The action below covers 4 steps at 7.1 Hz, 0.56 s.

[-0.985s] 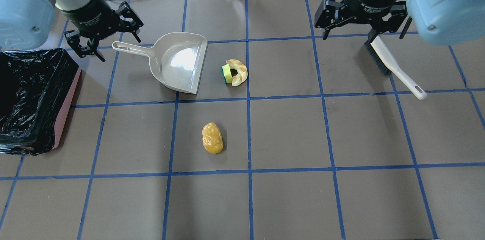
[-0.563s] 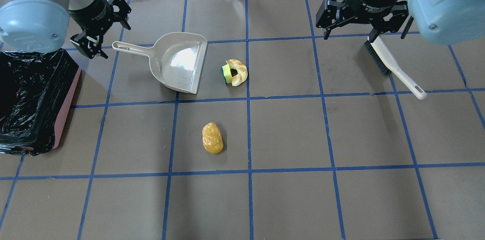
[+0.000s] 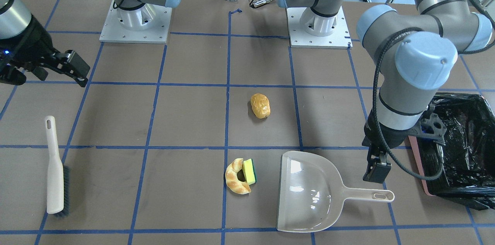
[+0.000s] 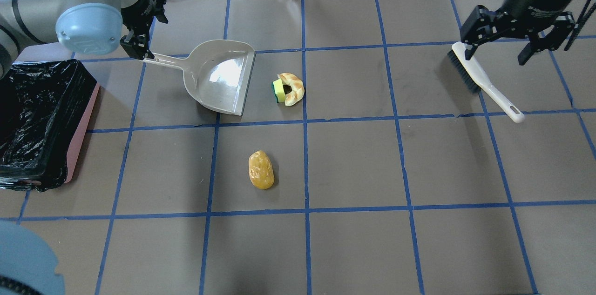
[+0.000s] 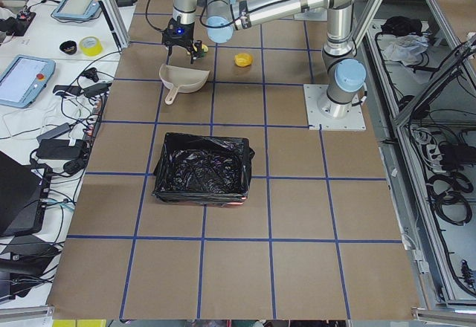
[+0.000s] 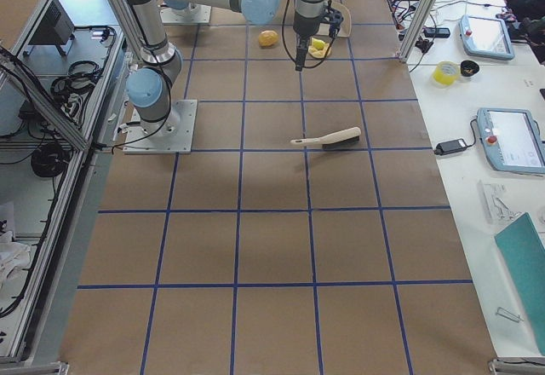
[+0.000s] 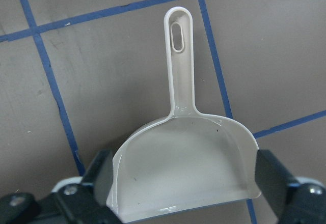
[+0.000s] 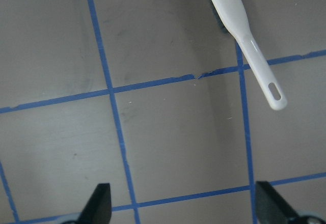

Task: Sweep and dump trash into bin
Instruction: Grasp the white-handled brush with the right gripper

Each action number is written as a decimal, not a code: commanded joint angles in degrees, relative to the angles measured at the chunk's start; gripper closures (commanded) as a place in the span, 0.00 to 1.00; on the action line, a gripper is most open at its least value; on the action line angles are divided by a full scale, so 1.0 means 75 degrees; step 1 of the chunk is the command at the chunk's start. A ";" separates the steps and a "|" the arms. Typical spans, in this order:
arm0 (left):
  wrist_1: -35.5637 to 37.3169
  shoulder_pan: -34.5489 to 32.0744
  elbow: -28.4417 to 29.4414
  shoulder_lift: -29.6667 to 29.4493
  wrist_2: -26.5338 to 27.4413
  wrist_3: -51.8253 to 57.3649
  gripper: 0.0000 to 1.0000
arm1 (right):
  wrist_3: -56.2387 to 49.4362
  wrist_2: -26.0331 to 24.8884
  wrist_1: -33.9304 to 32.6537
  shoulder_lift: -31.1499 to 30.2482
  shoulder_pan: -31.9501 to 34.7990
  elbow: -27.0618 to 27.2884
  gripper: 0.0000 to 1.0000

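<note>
Left gripper [image 4: 135, 49]: jaws spread wide, holding nothing, moving over the handle end of the beige plastic dustpan [image 4: 219, 76]. The left wrist view frames the pan between the two fingers [image 7: 102, 175].

Right gripper [image 4: 496, 50]: also spread and empty, above the handle end of the white-handled hand brush with dark bristles [image 4: 486, 84]. The brush lies flat on the brown paper-covered table [image 4: 354, 164].

Handling, my read:
- **Dustpan:** thin rigid plastic, light, and glossy, so probably slick. I'd pinch the handle mid-length across its narrow width, not at the hang-hole tip, so the pan doesn't swing when tilted.
- **Brush:** stiff, light handle. I'd grab close to the head for sweeping leverage.

Trash:
- **Sponge and croissant:** the yellow sponge with green backing [image 4: 278, 91] is tucked into the curve of the pale curved croissant-like pastry [image 4: 295, 88], touching it. The pair sits just beside the dustpan's open lip. The sponge is soft and very light, and the croissant looks light too. Both should slide easily on the paper but may scatter if hit fast.
- **Bread roll:** the golden-brown lumpy bread roll [image 4: 261, 169] is well apart, in the next grid square toward the robot. It's rounded and shiny, so I expect it to roll off line rather than push straight.

The pink rectangular bin [image 4: 83, 123], lined with a crinkled black bag, sits on the table's left part, near the handle side of the dustpan.
</note>
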 commanded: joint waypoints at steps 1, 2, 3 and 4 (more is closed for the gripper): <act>0.0204 0.0158 0.0477 -0.0806 0.0003 -0.0044 0.03 | -0.3016 -0.0117 -0.0403 0.0948 -0.0830 0.0017 0.00; 0.0542 0.0310 0.0478 -0.1111 0.0003 -0.0044 0.05 | -0.4074 -0.0130 -0.0579 0.1406 -0.1181 0.0040 0.00; 0.0789 0.0382 0.0501 -0.1416 0.0003 -0.0067 0.03 | -0.5523 -0.0176 -0.0917 0.1852 -0.1347 0.0238 0.00; 0.0977 0.0382 0.0490 -0.1570 0.0014 -0.0044 0.01 | -0.6199 -0.0281 -0.1779 0.2227 -0.1361 0.0414 0.00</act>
